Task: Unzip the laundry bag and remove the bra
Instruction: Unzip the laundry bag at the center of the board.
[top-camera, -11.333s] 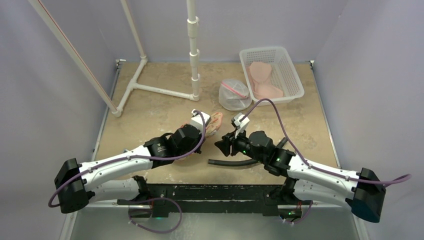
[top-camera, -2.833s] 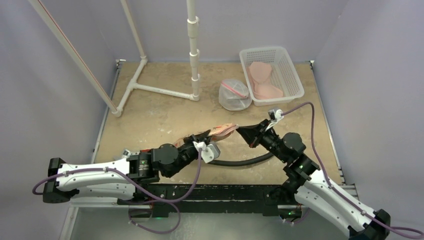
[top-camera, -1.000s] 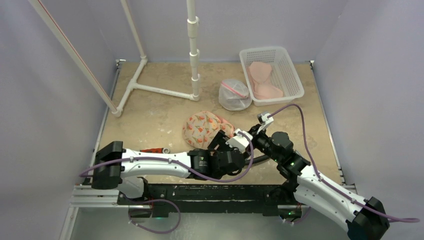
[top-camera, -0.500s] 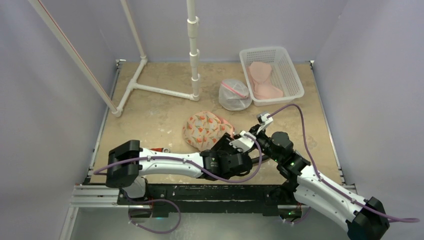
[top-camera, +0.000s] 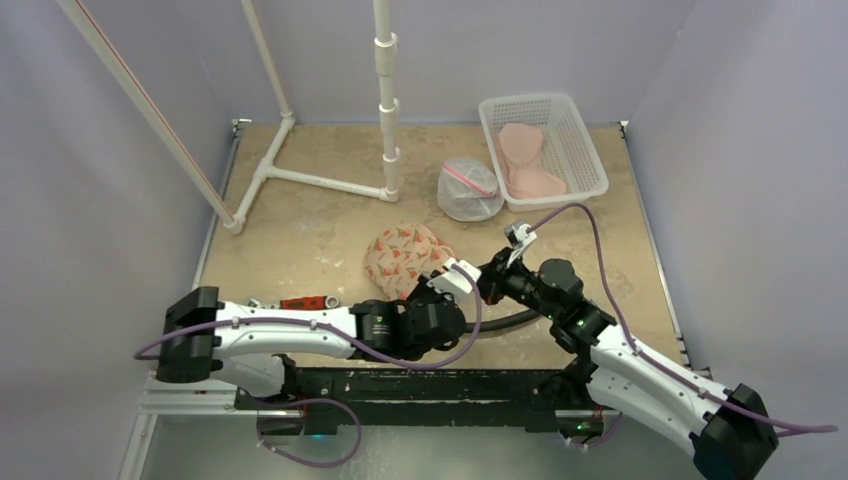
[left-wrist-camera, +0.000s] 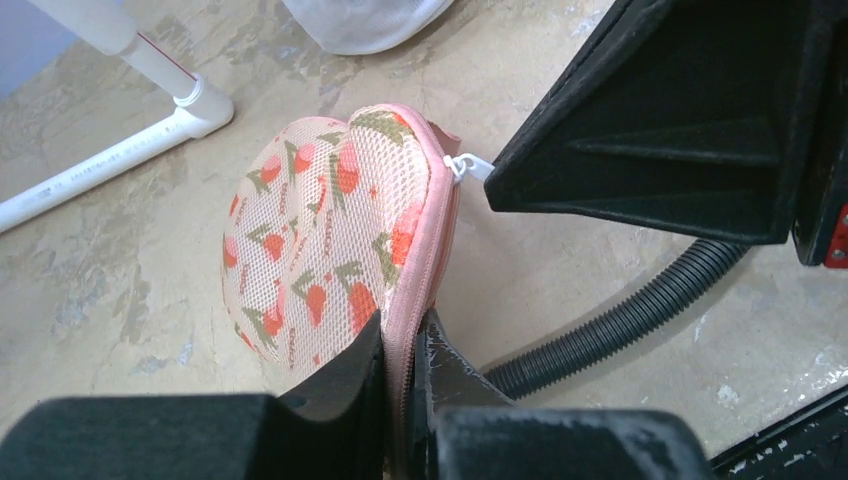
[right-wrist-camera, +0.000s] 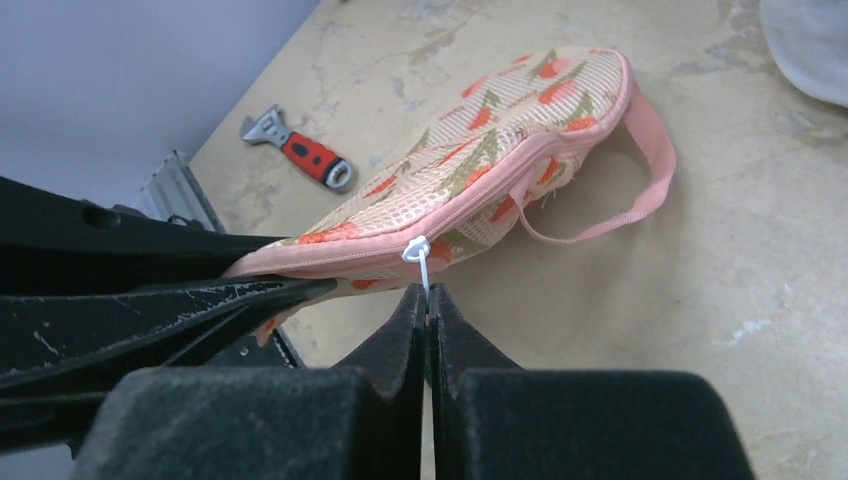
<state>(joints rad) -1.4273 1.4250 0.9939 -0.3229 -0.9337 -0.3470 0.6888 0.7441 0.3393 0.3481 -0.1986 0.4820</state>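
The laundry bag (top-camera: 400, 258) is sitting near the middle of the top view, a rounded, shell-shaped pouch of pale mesh printed with red-and-green fruit. It is tilting, its far end resting on the tabletop (top-camera: 300, 220). A pink zipper band (left-wrist-camera: 428, 230) is running along its edge, with a white pull tab (right-wrist-camera: 418, 252) sticking out partway along. A pink loop strap (right-wrist-camera: 640, 165) is trailing from the far end. The left gripper (left-wrist-camera: 400, 350) is pinching the near seam, and the right gripper (right-wrist-camera: 428, 295) is clamping the pull tab.

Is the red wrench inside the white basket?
No, the red wrench lies on the table beside the laundry bag, well away from the white basket.
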